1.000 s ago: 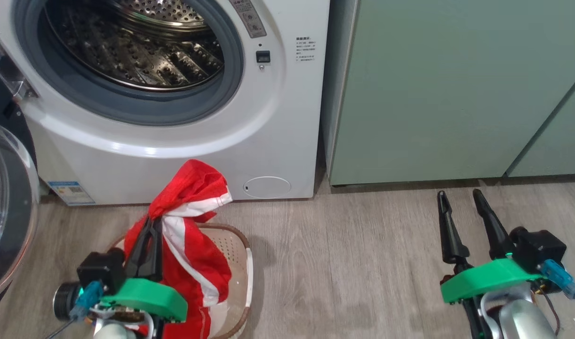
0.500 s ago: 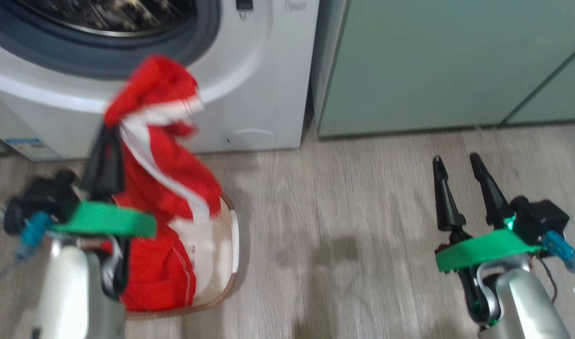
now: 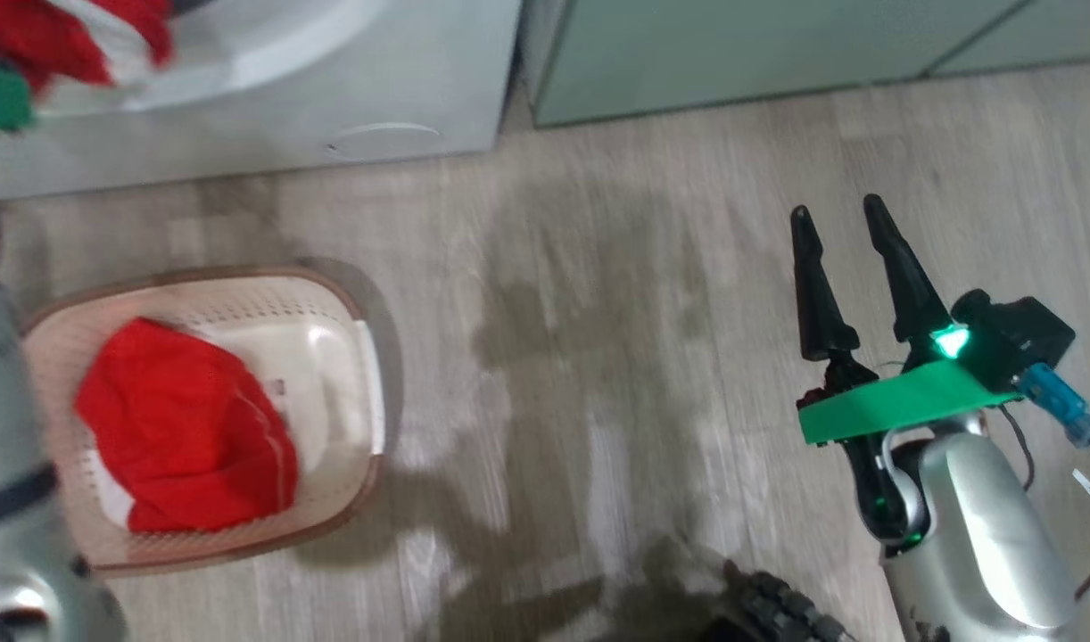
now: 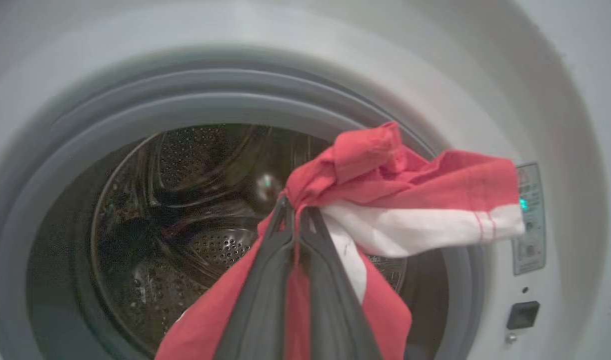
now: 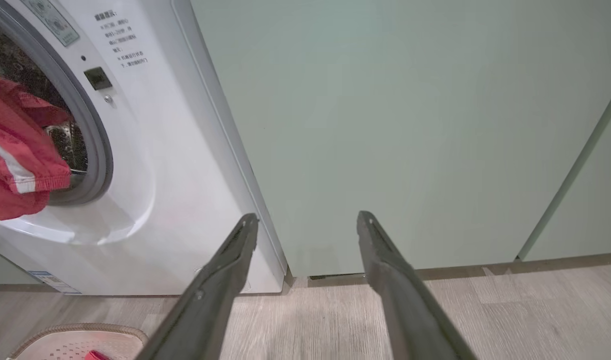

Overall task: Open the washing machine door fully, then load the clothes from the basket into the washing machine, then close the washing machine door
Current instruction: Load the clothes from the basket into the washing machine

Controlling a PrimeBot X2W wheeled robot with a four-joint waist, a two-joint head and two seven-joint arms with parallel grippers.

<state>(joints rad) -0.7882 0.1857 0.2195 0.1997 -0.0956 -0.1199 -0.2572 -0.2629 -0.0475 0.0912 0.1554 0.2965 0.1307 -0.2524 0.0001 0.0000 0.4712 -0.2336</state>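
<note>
One red garment [image 4: 415, 200] is pinched in the left fingers [image 4: 265, 290], clamped shut on its bunched fold. The drum [image 4: 185, 250] of the washing machine [image 4: 485, 75] opens straight ahead of those fingertips, close beyond them; left arm is nearer. Right fingers [image 3: 817, 294] spread wide, empty, well off to the side. A second garment [image 3: 188, 428] lies in the basket [image 3: 322, 330].

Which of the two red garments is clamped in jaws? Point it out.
The white-banded garment, pinched in the shut jaws of the left gripper before the washing machine opening. The other garment lies loose in the basket.
</note>
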